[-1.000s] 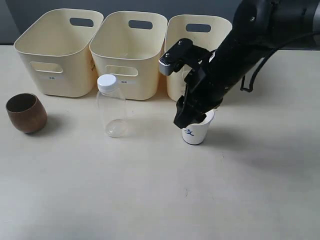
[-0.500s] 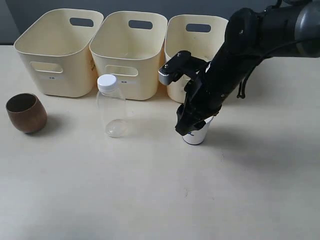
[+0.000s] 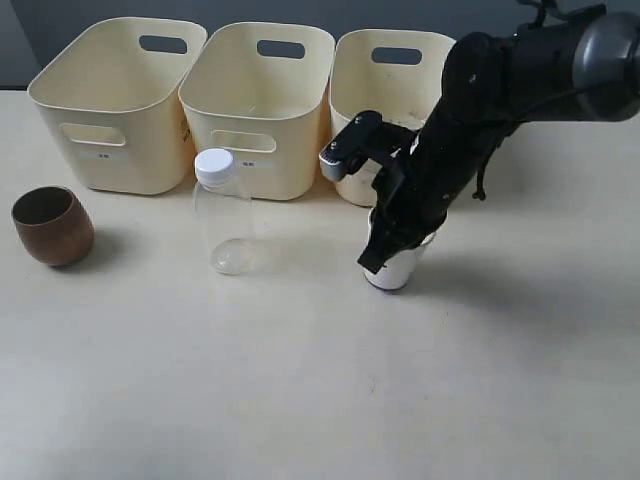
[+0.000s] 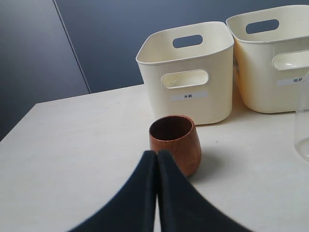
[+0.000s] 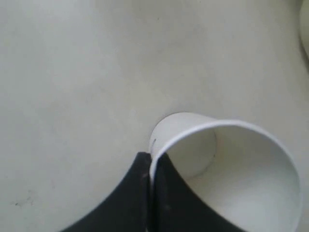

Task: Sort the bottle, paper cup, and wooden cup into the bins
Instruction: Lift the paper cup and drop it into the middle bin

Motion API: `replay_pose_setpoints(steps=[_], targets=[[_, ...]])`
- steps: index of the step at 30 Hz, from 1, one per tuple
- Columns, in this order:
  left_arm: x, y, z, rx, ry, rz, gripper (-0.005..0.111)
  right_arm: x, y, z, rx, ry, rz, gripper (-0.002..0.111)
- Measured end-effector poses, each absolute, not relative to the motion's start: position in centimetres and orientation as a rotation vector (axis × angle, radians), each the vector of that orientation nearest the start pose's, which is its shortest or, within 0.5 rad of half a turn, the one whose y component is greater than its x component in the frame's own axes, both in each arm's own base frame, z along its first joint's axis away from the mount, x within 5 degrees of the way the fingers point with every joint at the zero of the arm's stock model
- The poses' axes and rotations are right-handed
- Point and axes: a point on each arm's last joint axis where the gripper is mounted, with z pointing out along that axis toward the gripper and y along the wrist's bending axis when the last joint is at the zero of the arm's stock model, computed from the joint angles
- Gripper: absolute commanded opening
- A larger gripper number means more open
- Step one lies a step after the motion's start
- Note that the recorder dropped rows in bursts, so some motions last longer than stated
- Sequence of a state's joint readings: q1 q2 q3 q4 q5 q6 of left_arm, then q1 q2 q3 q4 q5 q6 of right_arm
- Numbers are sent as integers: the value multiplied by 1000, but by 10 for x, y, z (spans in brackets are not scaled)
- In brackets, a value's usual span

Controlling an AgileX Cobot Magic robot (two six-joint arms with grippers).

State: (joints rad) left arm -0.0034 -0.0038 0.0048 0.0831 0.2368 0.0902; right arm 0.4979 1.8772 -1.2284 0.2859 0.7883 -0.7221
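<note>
The white paper cup (image 3: 395,270) stands in front of the right bin (image 3: 392,70), and my right gripper (image 3: 385,252) is shut on its rim. In the right wrist view one finger sits inside the paper cup (image 5: 231,159) and one outside, with the right gripper (image 5: 150,162) pinching the wall. The clear bottle (image 3: 221,212) with a white cap stands before the middle bin (image 3: 258,100). The wooden cup (image 3: 52,226) sits at far left. In the left wrist view my left gripper (image 4: 157,154) is shut and empty, well back from the wooden cup (image 4: 175,143).
Three cream bins line the back; the left bin (image 3: 115,100) is nearest the wooden cup. The left bin (image 4: 186,72) shows a white label in the left wrist view, and the bottle's edge (image 4: 303,125) is at that frame's side. My right arm crosses in front of the right bin.
My right gripper has come down onto the paper cup's rim and closed on its wall, hiding the cup's logo. The bottle, wooden cup and bins have not moved.
</note>
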Motion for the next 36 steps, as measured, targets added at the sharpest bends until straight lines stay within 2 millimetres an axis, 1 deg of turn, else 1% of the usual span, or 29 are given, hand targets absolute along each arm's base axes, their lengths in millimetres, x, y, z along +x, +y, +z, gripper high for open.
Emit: replay_pose_setpoints(steps=[1,3,9,12,15,18,22,24,32,35,36], targets=[[55,2,190,136,1717,141,0,311,193,185,-1442,2481,284,-1],[55,2,190,136,1717,141,0,306,200,206,-1450,2410,281,-1],[55,2,190,136,1717,141,0,287,216,283,-1406,2140,284,-1],[55,2,190,136,1717,141,0,282,222,312,-1362,2025,287,-1],[55,2,190,136,1717,141,0,282,229,333,-1305,1936,300,-1],[55,2,190,136,1717,141,0,288,233,346,-1241,1866,297,-1],[55,2,190,136,1717,141,0,303,243,352,-1197,1819,291,-1],[55,2,190,136,1717,141,0,314,251,349,-1191,1817,291,-1],[55,2,190,136,1717,141,0,361,284,320,-1180,1848,273,-1],[55,2,190,136,1717,141,0,379,294,302,-1171,1879,241,-1],[55,2,190,136,1717,141,0,389,299,292,-1166,1894,211,-1]])
